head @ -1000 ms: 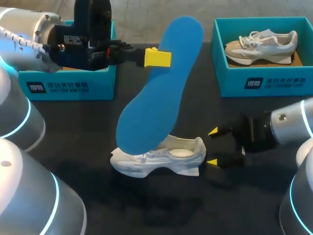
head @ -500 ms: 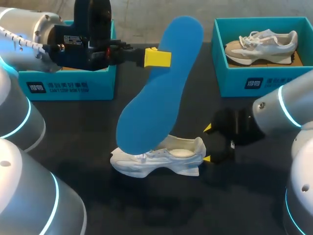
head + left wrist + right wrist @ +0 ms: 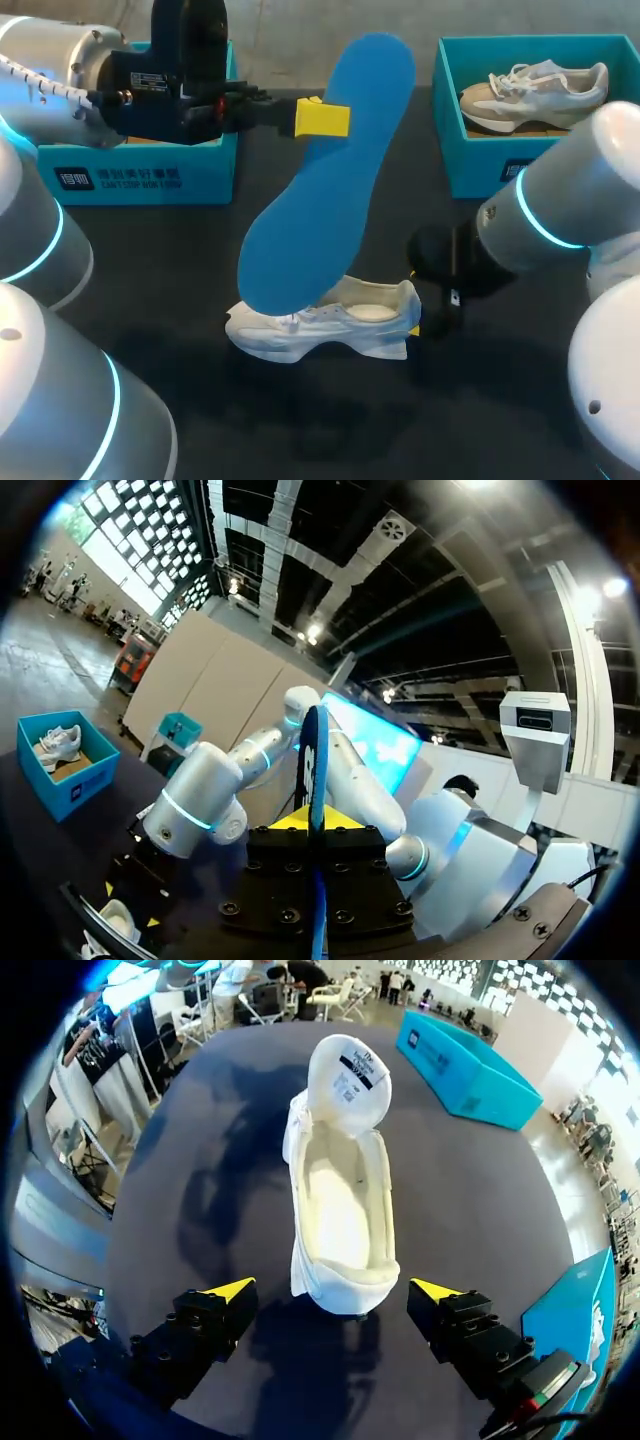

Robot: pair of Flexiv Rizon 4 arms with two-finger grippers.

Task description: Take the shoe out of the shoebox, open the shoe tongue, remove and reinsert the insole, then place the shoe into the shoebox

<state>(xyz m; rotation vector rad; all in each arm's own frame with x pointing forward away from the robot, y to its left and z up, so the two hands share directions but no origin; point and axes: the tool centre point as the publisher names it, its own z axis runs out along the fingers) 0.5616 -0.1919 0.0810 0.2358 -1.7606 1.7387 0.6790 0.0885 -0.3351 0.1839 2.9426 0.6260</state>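
A white shoe lies on its sole on the dark table, its tongue pulled open and the inside bare. Above it hangs the blue insole, tilted, its lower end by the shoe's opening. My left gripper is shut on the insole's upper part; in the left wrist view the insole shows edge-on between the fingers. My right gripper is open at the shoe's heel, one yellow tip on each side and apart from it. In the head view the right gripper is partly hidden by its arm.
A teal shoebox at the back right holds a second, beige and white shoe. Another teal shoebox stands at the back left under my left arm. Bare dark table lies in front of the white shoe.
My right arm has turned its open gripper at the shoe's heel, shifting it only slightly. The left arm, the insole and the shoe have stayed put.
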